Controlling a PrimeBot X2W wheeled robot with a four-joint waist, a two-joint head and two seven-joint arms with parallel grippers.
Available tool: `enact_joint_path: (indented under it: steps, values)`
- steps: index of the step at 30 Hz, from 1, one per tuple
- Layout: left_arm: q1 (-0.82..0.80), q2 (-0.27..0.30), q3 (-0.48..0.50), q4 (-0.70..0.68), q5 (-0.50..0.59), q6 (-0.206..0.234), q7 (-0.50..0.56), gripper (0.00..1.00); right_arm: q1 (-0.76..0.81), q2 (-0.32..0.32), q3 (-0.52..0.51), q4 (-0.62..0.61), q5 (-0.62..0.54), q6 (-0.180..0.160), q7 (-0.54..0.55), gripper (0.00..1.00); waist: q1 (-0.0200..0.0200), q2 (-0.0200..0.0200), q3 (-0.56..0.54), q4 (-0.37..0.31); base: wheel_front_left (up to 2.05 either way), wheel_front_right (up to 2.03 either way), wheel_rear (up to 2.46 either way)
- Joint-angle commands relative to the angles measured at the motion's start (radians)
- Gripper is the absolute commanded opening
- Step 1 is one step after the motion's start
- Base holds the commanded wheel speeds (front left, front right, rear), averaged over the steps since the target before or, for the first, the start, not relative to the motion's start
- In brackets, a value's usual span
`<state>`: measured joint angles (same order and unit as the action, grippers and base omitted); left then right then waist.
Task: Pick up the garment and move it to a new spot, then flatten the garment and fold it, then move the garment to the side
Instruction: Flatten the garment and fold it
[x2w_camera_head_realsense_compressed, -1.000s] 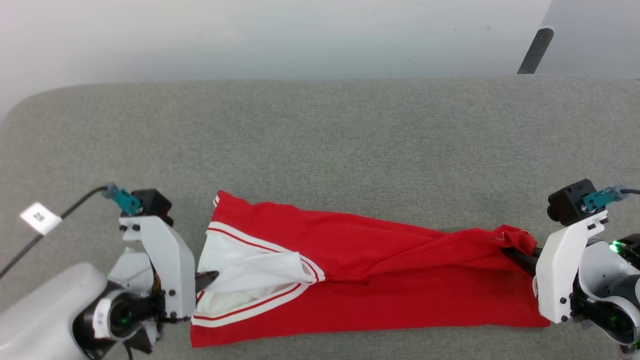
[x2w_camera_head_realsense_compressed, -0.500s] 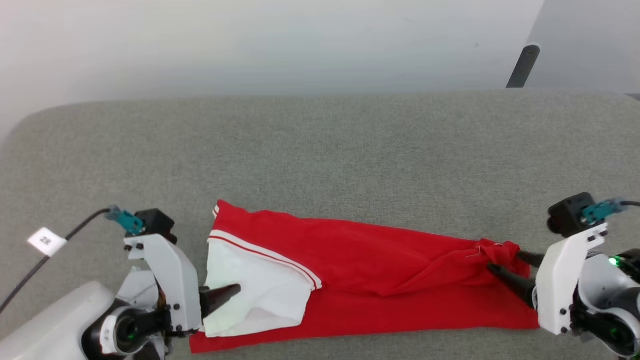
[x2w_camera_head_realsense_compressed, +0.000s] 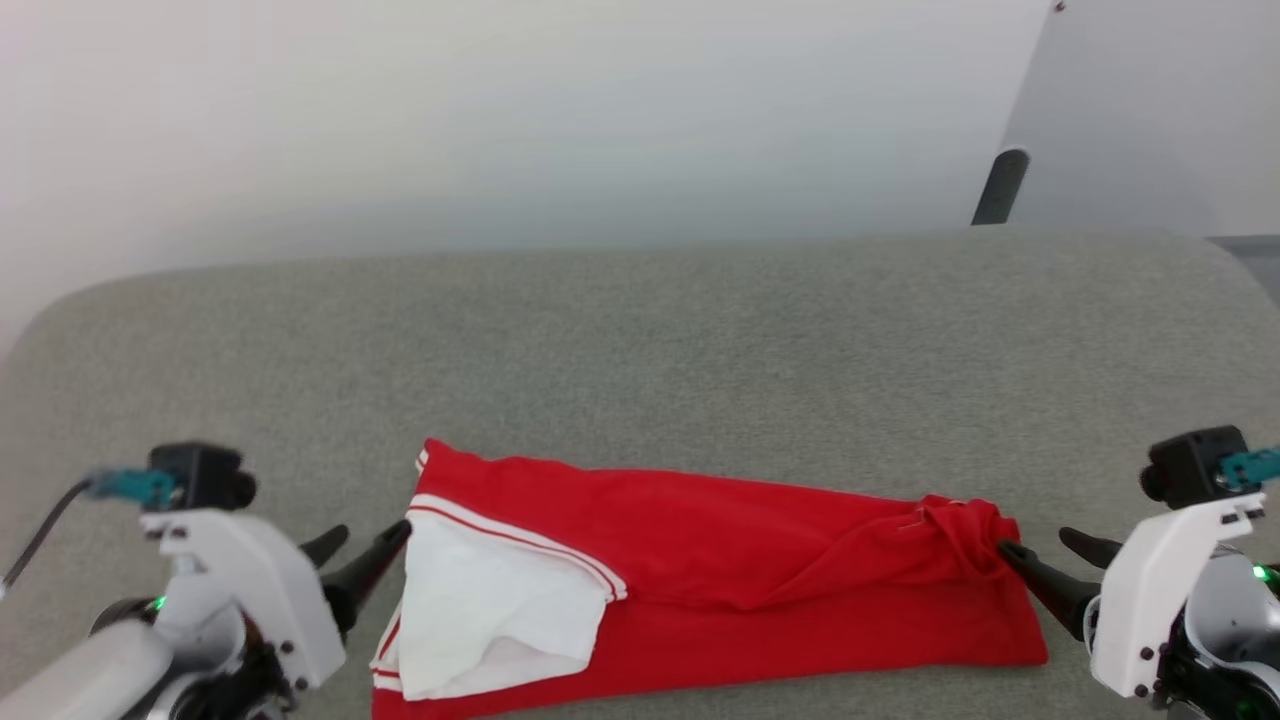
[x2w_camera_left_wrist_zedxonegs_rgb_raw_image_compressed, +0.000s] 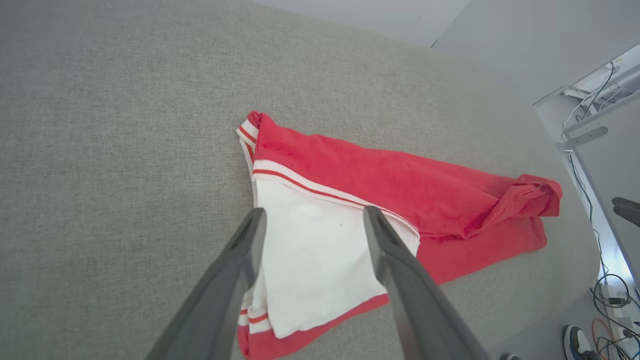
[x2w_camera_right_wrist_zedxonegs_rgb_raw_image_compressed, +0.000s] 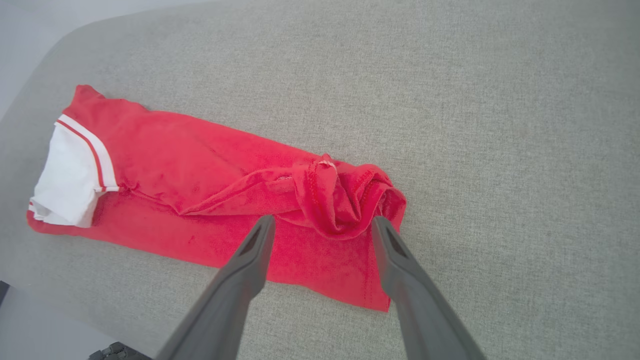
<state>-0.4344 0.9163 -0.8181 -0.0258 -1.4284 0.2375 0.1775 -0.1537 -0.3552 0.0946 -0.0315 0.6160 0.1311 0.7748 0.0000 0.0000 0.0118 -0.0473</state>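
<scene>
Both grippers have let go since a second ago: the left gripper (x2w_camera_head_realsense_compressed: 370, 533) was pinching the sleeve and the right gripper (x2w_camera_head_realsense_compressed: 1035, 542) had the far corner, and now both have their jaws spread wide with nothing in them, backed off a little from the cloth. The head camera has also tilted up, so don't read that shift as the shirt sliding. Going big to small: the grey padded surface (x2w_camera_head_realsense_compressed: 640, 350) runs under and well beyond both grippers. The garment (x2w_camera_head_realsense_compressed: 760, 560) lies between them as a long red band, folded lengthwise, one end just beside each gripper's fingertips. My guess is that's why they sit at opposite ends, they were stretching it taut to lay it down flat. Right in front of the left gripper is the white sleeve (x2w_camera_head_realsense_compressed: 490, 610), folded over the red body, with its stripe trim (x2w_camera_head_realsense_compressed: 520, 540) along the side away from that gripper. In front of the right gripper is a bunched-up corner (x2w_camera_head_realsense_compressed: 960, 525), a twisted wad where it was pinched. One right fingertip looks to be touching it or just beside it, I can't tell which. I'd say the fold is partly done, and that wad wants smoothing before the next fold or it'll sit lumpy.
</scene>
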Motion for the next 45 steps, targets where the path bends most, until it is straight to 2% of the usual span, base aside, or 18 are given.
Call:
enact_joint_path:
  steps: [1,10,14,17,21,31,45]
  values:
    - [0.029,0.008,0.008,-0.007,0.012,-0.008,-0.037,1.0,0.019,0.012,-0.019,-0.007,-0.007,-0.001,-0.01,1.0,0.0,0.0,-0.018,-0.017,0.0,0.0,0.0]
    - [0.167,0.02,0.088,-0.007,0.069,-0.034,-0.358,1.0,0.096,0.045,-0.11,-0.017,-0.054,-0.001,-0.05,1.0,0.0,0.0,-0.036,-0.021,0.0,0.0,0.0]
    - [0.216,0.009,0.13,0.007,0.107,-0.048,-0.427,1.0,0.111,0.056,-0.138,-0.008,-0.06,-0.001,-0.042,1.0,0.0,0.0,-0.037,-0.006,0.0,0.0,0.0]
    - [0.254,-0.018,0.182,0.021,0.144,-0.059,-0.441,1.0,0.112,0.062,-0.156,0.001,-0.063,-0.001,-0.03,1.0,0.0,0.0,-0.034,0.01,0.0,0.0,0.0]
    - [0.317,-0.084,0.3,0.038,0.22,-0.073,-0.44,1.0,0.106,0.065,-0.172,0.017,-0.084,-0.001,-0.013,1.0,0.0,0.0,-0.03,0.038,0.0,0.0,0.0]
    - [0.453,-0.225,0.502,0.047,0.369,-0.145,-0.44,1.0,0.054,0.055,-0.179,0.093,-0.11,-0.001,0.035,1.0,0.0,0.0,0.0,0.111,0.0,0.0,0.0]
    - [0.442,-0.354,0.576,0.062,0.474,-0.22,-0.44,1.0,-0.058,0.046,-0.197,0.269,-0.164,-0.001,0.104,1.0,0.0,0.0,0.094,0.215,0.0,0.0,0.0]
